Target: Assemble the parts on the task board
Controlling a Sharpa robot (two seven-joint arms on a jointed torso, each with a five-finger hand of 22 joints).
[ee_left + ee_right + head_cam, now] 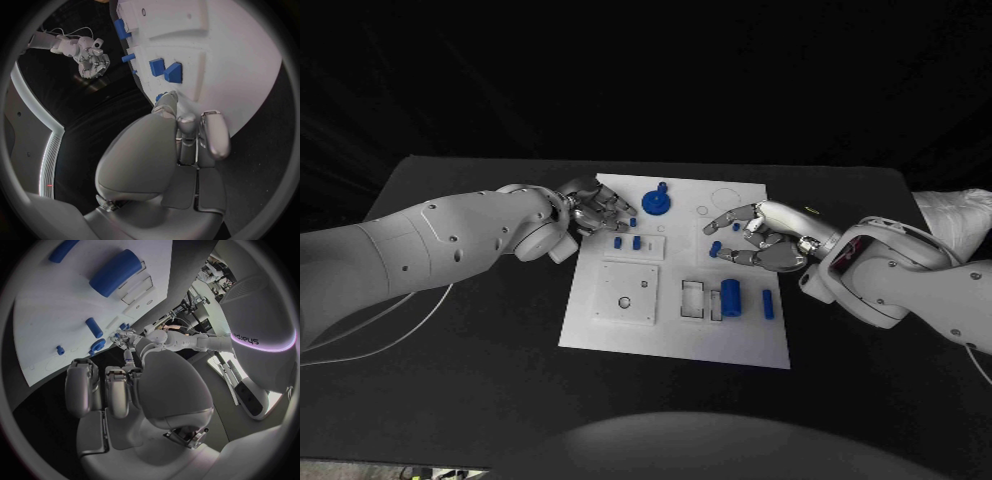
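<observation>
Reaching in from both sides over the far half of the task board (678,352). Left hand (599,211) sits at the board's left edge with fingers curled down; in the left wrist view a fingertip (169,98) touches a small blue part (160,96), but I cannot tell whether it is pinched or only touched. Right hand (764,238) hovers over the board's middle, fingers spread and holding nothing, a blue tip (714,251) just below them.

Parts on the board: round blue knob piece (656,205) at the far side, two short blue pegs (626,241) near the left hand, a blue cylinder (730,294) and a slim blue bar (769,305) beside the white slot block (694,298).

Judgement: early pick-up step, most parts unseated. Next move needs a secure pinch by the left hand, then alignment over its socket.
</observation>
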